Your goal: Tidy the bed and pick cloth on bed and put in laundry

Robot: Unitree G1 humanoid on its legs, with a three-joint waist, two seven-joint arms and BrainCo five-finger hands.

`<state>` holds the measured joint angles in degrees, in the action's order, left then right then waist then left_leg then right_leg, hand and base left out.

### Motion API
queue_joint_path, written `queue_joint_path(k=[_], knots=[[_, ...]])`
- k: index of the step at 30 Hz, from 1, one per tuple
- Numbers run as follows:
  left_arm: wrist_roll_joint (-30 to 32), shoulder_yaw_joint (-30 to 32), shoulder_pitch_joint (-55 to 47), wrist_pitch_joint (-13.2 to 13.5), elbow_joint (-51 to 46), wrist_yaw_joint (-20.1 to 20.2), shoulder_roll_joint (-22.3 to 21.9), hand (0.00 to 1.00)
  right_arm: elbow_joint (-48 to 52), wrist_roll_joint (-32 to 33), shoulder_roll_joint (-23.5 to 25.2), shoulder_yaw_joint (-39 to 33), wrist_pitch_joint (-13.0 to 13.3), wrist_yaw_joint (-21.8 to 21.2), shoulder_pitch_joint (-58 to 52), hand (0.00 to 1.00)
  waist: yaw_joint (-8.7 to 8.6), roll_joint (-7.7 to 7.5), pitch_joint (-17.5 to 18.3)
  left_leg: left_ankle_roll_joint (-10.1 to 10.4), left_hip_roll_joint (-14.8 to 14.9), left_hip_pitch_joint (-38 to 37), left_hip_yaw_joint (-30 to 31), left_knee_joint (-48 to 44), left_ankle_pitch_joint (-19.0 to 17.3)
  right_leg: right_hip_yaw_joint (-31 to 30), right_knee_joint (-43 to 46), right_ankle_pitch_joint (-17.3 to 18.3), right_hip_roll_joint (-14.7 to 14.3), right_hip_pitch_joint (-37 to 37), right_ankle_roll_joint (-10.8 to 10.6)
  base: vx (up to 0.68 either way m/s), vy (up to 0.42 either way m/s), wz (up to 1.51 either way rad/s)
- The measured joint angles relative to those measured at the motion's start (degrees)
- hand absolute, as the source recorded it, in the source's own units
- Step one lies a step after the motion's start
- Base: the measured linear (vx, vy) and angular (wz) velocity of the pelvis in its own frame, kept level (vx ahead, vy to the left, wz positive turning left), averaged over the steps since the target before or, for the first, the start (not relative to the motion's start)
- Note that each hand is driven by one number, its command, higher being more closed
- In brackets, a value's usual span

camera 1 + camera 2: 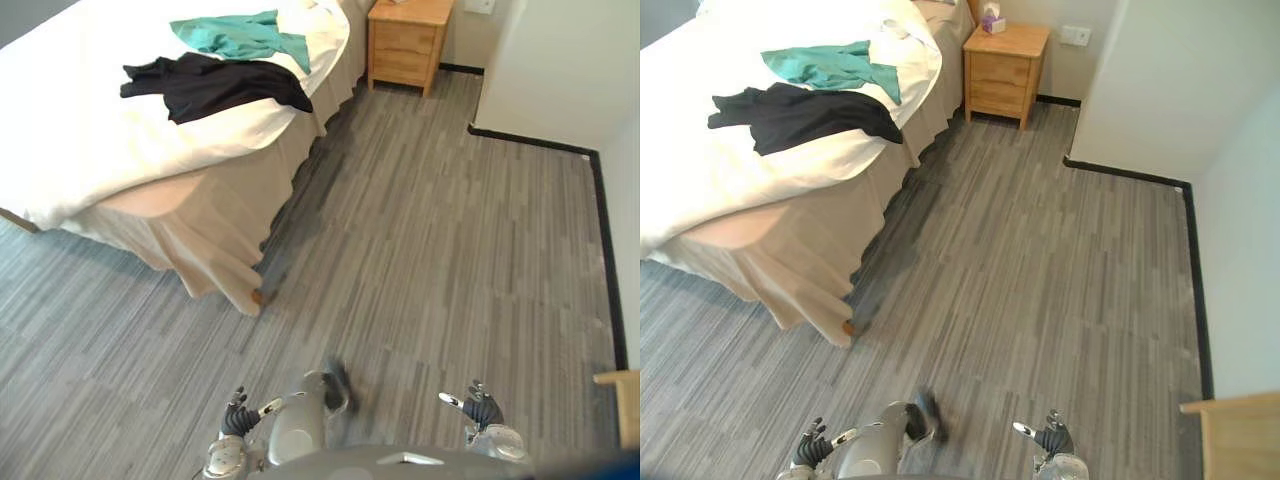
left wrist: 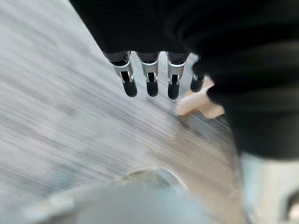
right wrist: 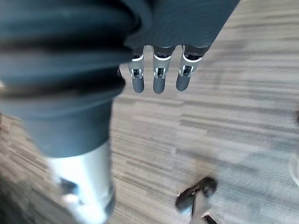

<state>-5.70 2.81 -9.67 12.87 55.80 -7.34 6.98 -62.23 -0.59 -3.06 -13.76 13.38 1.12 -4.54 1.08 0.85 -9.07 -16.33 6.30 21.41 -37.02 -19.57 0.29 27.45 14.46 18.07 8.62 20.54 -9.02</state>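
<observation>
Grey striped plank floor (image 1: 430, 260) takes up most of the left eye view, bounded on the right by a white wall (image 1: 560, 60) with a black skirting strip. At upper left stands a bed (image 1: 80, 130) with a white duvet and a beige fabric skirt (image 1: 190, 230). A crumpled black cloth (image 1: 215, 85) lies on the duvet near the bed's side edge, and a teal cloth (image 1: 240, 35) lies just beyond it, touching it. A pale wooden nightstand (image 1: 405, 40) stands just beside the bed's far end. Low in the view, the left hand (image 1: 240, 417) and right hand (image 1: 482, 408) hang over the floor, well apart from the bed.

From the right eye view, a small tissue box (image 1: 992, 20) sits on the nightstand, and a light wooden furniture corner (image 1: 1240, 435) shows at lower right.

Along the left wrist view, the fingers (image 2: 152, 86) are straight, side by side, holding nothing above the floor.

Along the right wrist view, the fingers (image 3: 159, 80) are likewise straight and empty over the floor.
</observation>
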Motion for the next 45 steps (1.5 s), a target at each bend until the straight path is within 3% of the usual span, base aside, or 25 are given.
queue_joint_path(k=[2,3,6,7,9,11,14,17,18,20,21,23,25,27,30,31,32,33,34,37,38,40,41,42,45], knots=[[0.00,0.00,0.00,0.00,0.00,0.00,0.00,0.00,0.00,0.00,0.00,0.00,0.00,0.00,0.00,0.00,0.00,0.00,0.00,0.00,0.00,0.00,0.00,0.00,0.00,0.00,0.00,0.00,0.00,0.00,0.00,0.50,0.273,0.52],[-1.84,0.73,3.28,-0.56,-2.43,-0.52,-3.27,0.00,0.45,-1.78,1.94,-2.50,-0.46,0.35,-1.06,0.00,1.72,-1.98,0.85,2.75,-6.04,-5.78,-5.10,-0.48,-11.07,4.66,4.13,-5.23,4.63,0.25,2.40,0.32,0.184,1.54],[-1.72,-2.80,3.84,-2.13,-0.83,-0.48,-3.04,0.00,-1.21,-5.53,1.01,-6.32,-1.91,0.44,-1.81,0.00,0.75,-2.09,3.84,4.53,-12.19,-9.92,1.79,5.14,-12.27,1.68,24.60,-16.63,9.37,-6.30,3.63,0.48,0.196,1.40],[-1.73,-2.75,4.16,-3.07,0.51,-0.59,-3.21,0.00,-1.46,-6.53,0.30,-7.18,-1.80,0.48,-1.82,0.00,0.90,-2.18,3.78,4.63,-13.62,-12.19,4.08,6.98,-12.31,-1.06,37.45,-15.68,11.53,-11.79,5.92,0.37,0.090,1.00],[-2.16,-2.40,4.12,-4.09,2.25,-0.84,-2.89,0.00,-1.33,-7.06,-0.42,-7.84,-1.57,0.73,-2.35,0.00,0.56,-1.90,3.73,4.51,-15.26,-16.77,7.95,10.10,-12.02,-2.21,50.58,-13.47,13.89,-18.22,7.81,0.29,0.048,0.84],[-2.11,-2.74,4.03,-4.53,3.21,-1.94,-2.61,0.00,-1.04,-7.54,-0.43,-7.54,-0.83,0.97,-3.50,0.00,-0.27,-1.59,3.73,4.35,-16.05,-21.91,12.10,12.79,-11.57,-2.28,54.15,-11.09,14.53,-22.92,9.03,0.32,0.010,1.08],[-3.09,-3.26,4.07,-4.79,4.25,-2.47,-1.71,0.00,0.01,-7.48,0.15,-5.41,0.79,1.46,-4.79,0.00,-1.47,-1.88,3.19,5.33,-16.21,-28.11,20.13,14.82,-10.95,-4.73,46.73,-5.08,12.17,-29.04,4.85,0.36,-0.063,1.34],[-3.90,-4.10,5.22,-4.61,4.24,-1.65,-1.36,0.00,-0.03,-6.53,0.32,-3.53,0.92,2.03,-4.77,0.00,-1.88,-2.85,2.83,6.04,-15.77,-30.67,29.15,15.45,-11.20,-8.74,29.34,-2.97,7.98,-32.04,4.18,0.35,-0.122,1.65],[-3.89,-4.10,5.33,-3.67,4.22,-1.27,-1.94,0.00,-0.03,-5.64,0.16,-2.42,0.89,2.79,-4.71,0.00,-1.81,-2.71,2.69,6.85,-14.93,-31.94,33.77,15.50,-11.48,-12.47,18.88,-3.46,5.50,-32.26,3.74,0.34,-0.129,1.76],[-3.90,-3.80,4.63,-2.97,4.24,-1.16,-1.93,0.00,-0.03,-5.26,-0.25,-1.11,0.75,3.54,-4.58,0.00,-1.64,-2.65,2.37,8.63,-13.90,-33.30,37.26,15.55,-11.98,-15.37,10.40,-6.12,3.68,-32.26,3.19,0.35,-0.147,1.32],[-4.52,-2.41,4.24,-2.07,4.15,-1.13,-1.98,0.00,-0.03,-5.23,-0.33,0.25,0.71,3.74,-4.06,0.00,-1.47,-2.55,1.55,10.12,-12.70,-34.86,39.23,15.53,-12.82,-17.37,5.10,-10.43,2.37,-32.63,3.35,0.35,-0.162,0.95],[-4.95,-1.60,3.88,-1.31,4.15,-1.04,-1.98,0.00,-0.11,-5.26,-0.51,1.99,0.70,3.76,-3.57,0.00,-1.34,-2.76,1.24,11.97,-11.85,-36.06,39.46,15.53,-13.87,-18.78,2.21,-14.28,1.43,-33.59,3.21,0.30,-0.166,0.68],[-4.98,-0.09,3.12,-0.78,4.42,-0.06,-2.29,0.00,-0.40,-5.20,-1.56,4.99,0.75,3.74,-2.97,0.00,-1.59,-3.02,0.65,15.64,-10.65,-38.62,39.84,15.28,-16.15,-18.88,2.72,-18.29,1.13,-34.02,5.02,0.40,-0.301,0.53],[-4.99,0.18,3.15,-0.68,4.73,0.13,-3.45,0.00,-0.73,-5.18,-3.08,6.53,0.76,3.65,-2.12,0.00,-1.74,-1.26,1.05,16.68,-7.88,-38.46,40.08,13.44,-16.78,-16.95,4.88,-14.70,-0.70,-34.33,6.66,0.34,-0.272,0.27],[-5.80,0.85,3.49,-0.69,4.79,0.59,-4.21,0.00,-1.76,-5.17,-4.17,7.88,0.12,3.49,-1.22,0.00,-1.78,0.12,0.64,17.60,-5.58,-32.39,38.41,0.52,-17.04,-15.07,5.81,-11.15,-2.11,-33.13,8.52,0.35,-0.290,0.25],[-7.18,3.01,3.54,0.21,4.76,0.80,-5.12,0.00,-1.72,-5.14,-4.66,7.92,-0.15,3.49,-1.27,0.00,-1.94,1.21,-0.19,20.73,-2.94,-24.98,36.35,-16.20,-14.55,-13.67,2.75,-9.77,-3.68,-29.36,9.26,0.32,-0.276,0.38],[-7.47,4.36,3.54,0.59,4.50,0.77,-5.60,0.00,-1.71,-5.15,-4.84,7.96,-0.50,3.55,-1.46,0.00,-1.94,1.14,-0.73,21.31,-1.09,-21.87,34.86,-22.74,-14.01,-13.03,1.19,-9.60,-4.49,-27.44,9.70,0.32,-0.248,0.44],[-8.62,6.40,3.56,1.29,4.25,0.73,-6.13,0.00,-1.81,-5.17,-4.94,7.95,-1.20,3.74,-1.82,0.00,-1.66,2.17,-1.17,20.75,2.30,-18.14,32.04,-31.18,-14.99,-11.77,-1.09,-9.25,-5.52,-23.06,10.74,0.33,-0.233,0.36],[-9.58,7.04,3.50,1.58,3.97,0.69,-6.40,0.00,-2.09,-5.17,-4.86,8.00,-2.04,3.86,-2.34,0.00,-1.42,1.19,-1.48,20.22,4.52,-16.15,28.92,-32.53,-15.81,-10.61,-3.09,-9.36,-5.58,-19.78,10.47,0.31,-0.221,0.28],[-11.44,7.43,3.45,1.77,3.86,0.83,-6.48,0.00,-2.01,-5.15,-4.83,8.04,-2.65,3.92,-2.09,0.00,-0.44,0.98,-1.21,20.39,5.42,-14.14,23.70,-21.85,-16.69,-10.55,-7.01,-9.60,-4.94,-15.69,9.98,0.26,-0.130,-0.09],[-14.49,7.62,3.43,1.91,3.97,0.95,-6.57,0.00,-2.10,-5.27,-4.86,7.80,-2.59,3.92,-2.00,0.00,-0.02,0.96,-1.19,20.65,4.66,-14.27,22.84,-11.94,-15.80,-10.27,-8.21,-9.94,-4.40,-14.97,9.33,0.29,-0.014,-0.31],[-20.65,7.85,2.34,1.78,4.28,1.05,-6.98,0.00,-2.43,-5.34,-5.22,7.18,-2.41,4.16,-2.19,0.00,-0.11,1.92,-0.57,20.28,4.32,-14.62,22.90,1.16,-6.52,-9.17,-8.72,-10.08,-4.92,-14.61,7.97,0.38,0.065,-0.23],[-24.16,9.18,1.94,1.24,5.21,0.98,-7.22,0.00,-3.35,-5.32,-5.16,6.45,-2.45,4.49,-2.25,0.00,-0.08,2.65,0.26,20.34,3.98,-15.66,23.48,4.79,-4.76,-9.08,-8.91,-9.94,-5.38,-13.82,6.61,0.40,0.110,0.21],[-27.42,10.87,1.87,0.93,5.96,0.75,-6.96,0.00,-4.01,-5.29,-4.04,4.97,-2.46,4.72,-2.70,0.00,-0.42,0.71,0.80,20.03,2.48,-17.86,23.54,9.31,-2.96,-7.93,-8.99,-10.58,-4.14,-13.36,5.06,0.32,0.090,0.32],[-33.93,12.83,1.18,-0.26,6.54,-0.55,-5.44,0.00,-5.04,-3.44,-2.11,2.97,-2.64,4.74,-3.05,0.00,0.05,-2.12,1.41,19.59,-0.42,-23.02,24.76,17.05,-0.07,-5.25,-10.20,-10.60,-2.31,-9.98,4.89,0.21,0.049,0.43]])
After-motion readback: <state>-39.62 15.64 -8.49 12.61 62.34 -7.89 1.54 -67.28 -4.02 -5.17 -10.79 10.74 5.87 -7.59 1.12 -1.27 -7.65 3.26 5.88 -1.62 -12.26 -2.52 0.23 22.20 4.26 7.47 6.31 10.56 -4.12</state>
